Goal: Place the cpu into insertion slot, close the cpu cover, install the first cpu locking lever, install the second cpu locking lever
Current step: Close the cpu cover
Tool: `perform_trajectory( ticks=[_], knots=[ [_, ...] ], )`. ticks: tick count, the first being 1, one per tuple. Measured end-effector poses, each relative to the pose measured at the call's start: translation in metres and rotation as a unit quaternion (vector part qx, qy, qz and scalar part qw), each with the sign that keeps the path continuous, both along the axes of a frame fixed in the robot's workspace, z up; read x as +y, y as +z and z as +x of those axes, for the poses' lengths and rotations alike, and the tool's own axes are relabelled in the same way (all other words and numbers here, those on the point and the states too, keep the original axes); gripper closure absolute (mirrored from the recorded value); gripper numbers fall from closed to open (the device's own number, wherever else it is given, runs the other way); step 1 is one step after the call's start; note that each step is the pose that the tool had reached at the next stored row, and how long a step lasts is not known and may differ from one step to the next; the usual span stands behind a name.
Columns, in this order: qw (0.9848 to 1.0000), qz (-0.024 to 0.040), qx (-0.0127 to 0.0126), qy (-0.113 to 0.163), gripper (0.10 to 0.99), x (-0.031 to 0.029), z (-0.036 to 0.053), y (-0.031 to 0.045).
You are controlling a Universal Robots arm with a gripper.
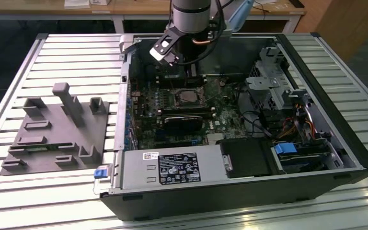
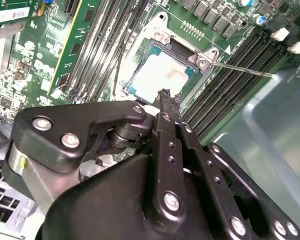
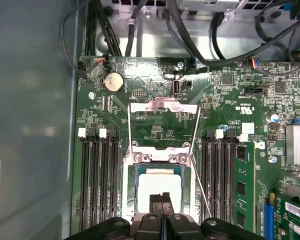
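Black tool (image 2: 165,94): fingers pressed together, nothing between them, tips just over the chip's near edge.
Seated cpu (image 3: 159,186): flat in the insertion slot (image 3: 131,180), silver top up — the placing looks done.
Open cpu cover (image 3: 162,104): tipped back on its hinge, so the slot stays reachable.
Loose locking lever (image 3: 200,187): thin wire rod, unlatched beside the slot.
Slatted worktop (image 1: 75,52): carries the opened computer case (image 1: 337,124).

cpu (image 3: 157,182) | one edge hidden behind gripper (image 3: 161,197) | top glare-washed
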State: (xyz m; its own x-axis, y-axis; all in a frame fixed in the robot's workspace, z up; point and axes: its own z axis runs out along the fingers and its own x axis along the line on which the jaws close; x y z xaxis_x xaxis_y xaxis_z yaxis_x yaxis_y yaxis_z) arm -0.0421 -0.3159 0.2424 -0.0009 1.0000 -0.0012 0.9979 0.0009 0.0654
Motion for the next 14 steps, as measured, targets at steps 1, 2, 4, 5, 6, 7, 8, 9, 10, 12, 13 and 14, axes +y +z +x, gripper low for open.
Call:
perform_trajectory(
  ticks=[1,2,4,5,6,7,8,9,10,12,13,14],
  knots=[
    [1.0,0.0,0.0,0.0,0.98,0.0,0.0,0.0015],
    [1.0,0.0,0.0,0.0,0.98,0.0,0.0006,0.0026],
    [1.0,0.0007,0.0001,0.0,0.98,0.0001,0.0035,0.0031],
    [1.0,0.001,0.0007,0.0,0.98,-0.0001,0.0063,0.0031],
    [1.0,0.0013,0.0016,0.0,0.98,-0.0003,0.0089,0.0032],
    [1.0,0.0015,0.0028,0.0,0.98,-0.0004,0.0113,0.0032],
    [1.0,0.0014,0.0043,0.0,0.98,-0.0005,0.0133,0.0032],
    [1.0,0.0014,0.0058,0.0,0.98,-0.0005,0.0144,0.0033],
    [1.0,0.0012,0.007,0.0,0.98,-0.0006,0.0146,0.0039],
    [1.0,0.0017,0.0075,0.0,0.98,-0.0005,0.0146,0.0067],
    [1.0,0.0019,0.0076,0.0,0.98,-0.0005,0.0147,0.0083],
    [1.0,0.002,0.0082,0.0,0.98,-0.0005,0.0154,0.0088]
  ],
)
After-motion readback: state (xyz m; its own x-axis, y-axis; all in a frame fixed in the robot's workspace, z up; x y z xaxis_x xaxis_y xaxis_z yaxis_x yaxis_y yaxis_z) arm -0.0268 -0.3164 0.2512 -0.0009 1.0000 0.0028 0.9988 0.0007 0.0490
